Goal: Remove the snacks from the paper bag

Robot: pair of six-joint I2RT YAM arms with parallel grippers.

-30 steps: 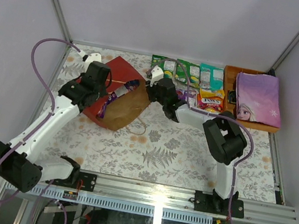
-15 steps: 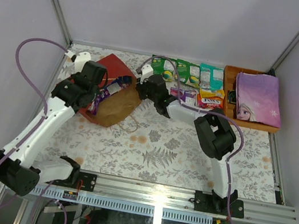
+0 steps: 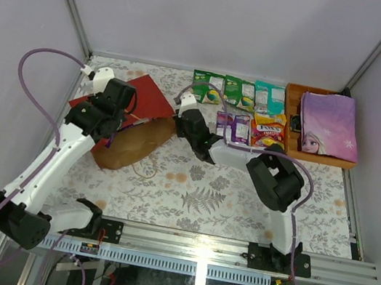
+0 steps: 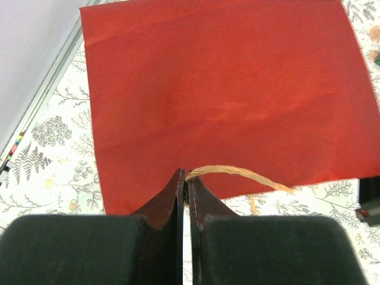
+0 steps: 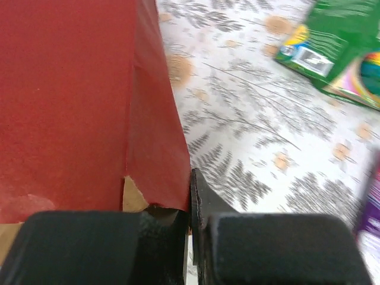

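Paper bag [image 3: 135, 140] has swung toward the left edge of the desk [image 3: 204, 189], and the purple packet at its mouth is now mostly hidden. The right gripper [image 5: 191, 196] has just pinched shut on its rim and the left gripper [image 4: 184, 184] is clamped on the handle, so tipping it out looks next.

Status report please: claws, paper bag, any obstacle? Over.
Left claw shut on paper bag handle. Right claw shut on the bag's edge. Bag on its side; snack packets laid out to its right. Nothing in the way.
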